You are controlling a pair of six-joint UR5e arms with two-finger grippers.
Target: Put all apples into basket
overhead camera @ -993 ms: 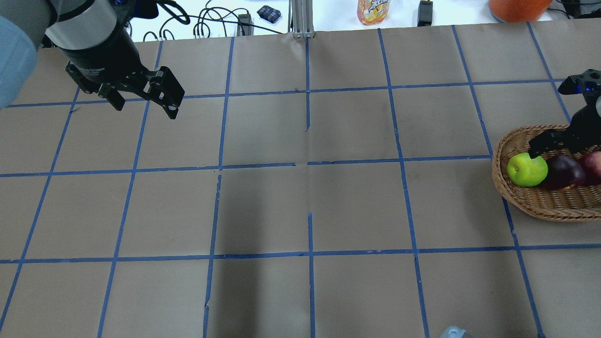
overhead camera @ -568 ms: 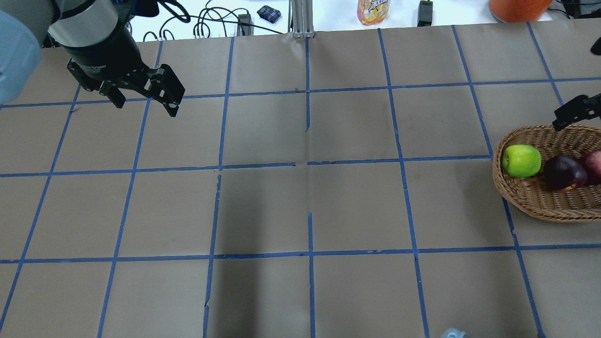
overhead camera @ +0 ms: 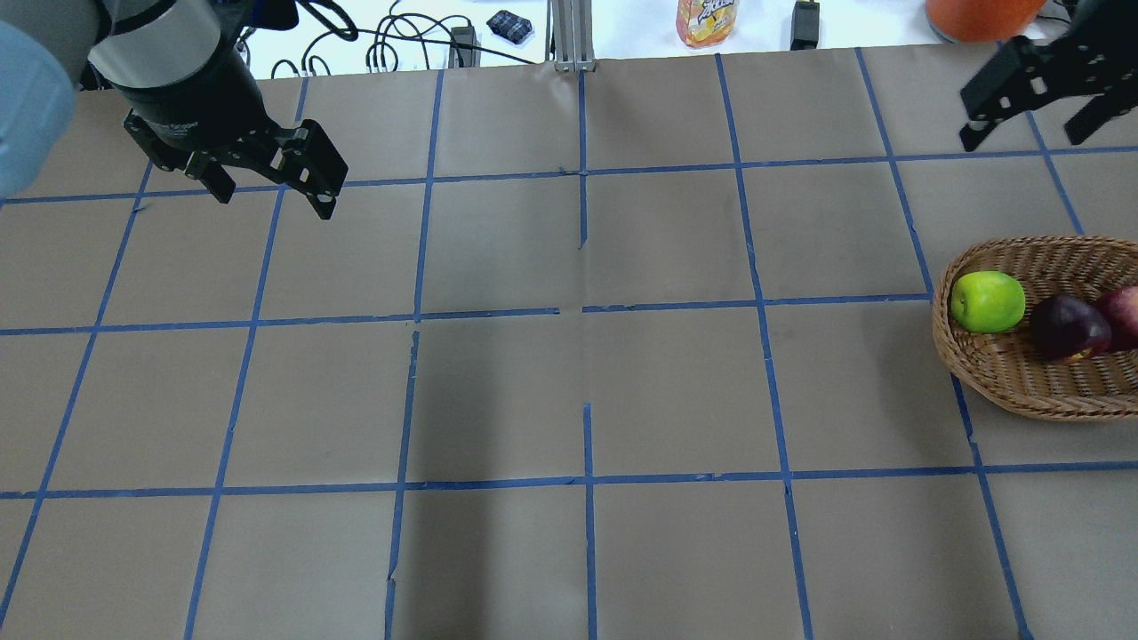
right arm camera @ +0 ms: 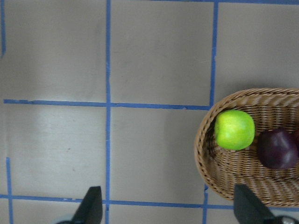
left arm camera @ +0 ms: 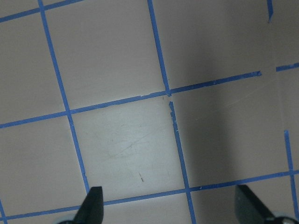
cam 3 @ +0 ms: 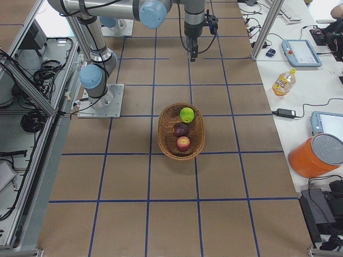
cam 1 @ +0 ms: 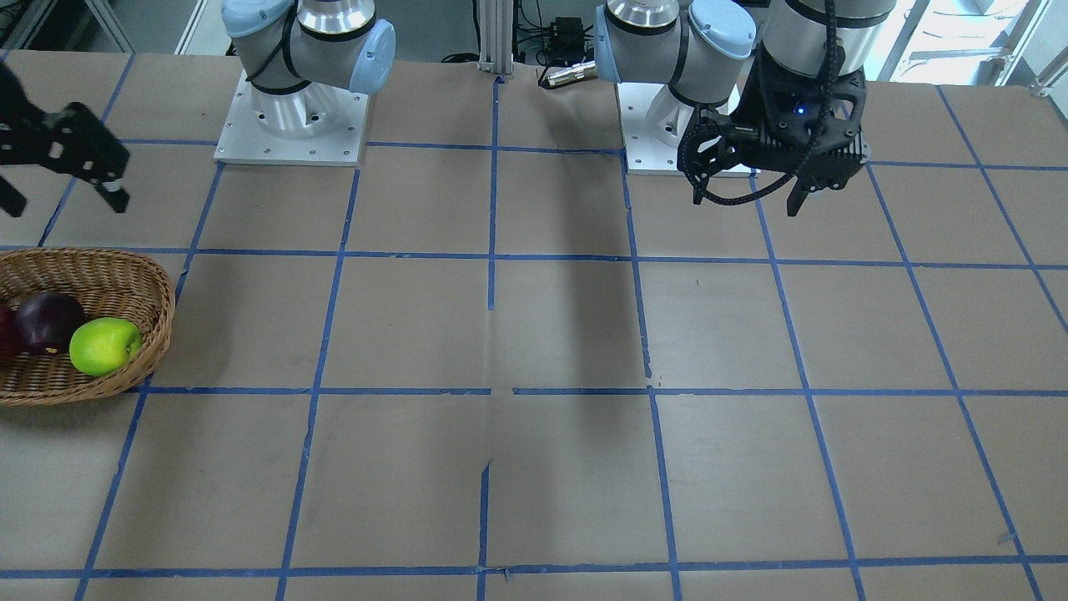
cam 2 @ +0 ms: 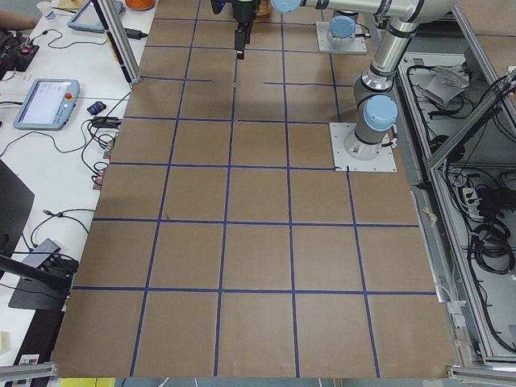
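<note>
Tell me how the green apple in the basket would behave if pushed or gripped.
The round, bright lime green apple would probably roll if nudged, though the sloped wall of the light brown woven wicker basket and the neighbouring dark maroon apple should stop it. Its smooth, shiny skin may slip in a loose grip.

— Can any writing be read anywhere?

— No word can be made out. A printed label in yellow and orange is carried by the bottle (overhead camera: pixel 707 20) beyond the far edge of the worktop (overhead camera: pixel 569 356). Its large lettering is cut off by the top of the overhead view and is blurred.

— And on the robot itself?

— A faint pale line of print is seen on the dark body of the left gripper (overhead camera: pixel 274 203), but it is too small to be read. A pale screen is shown on the pendant (cam 3: pixel 303 52), and no figures can be told on it.
</note>
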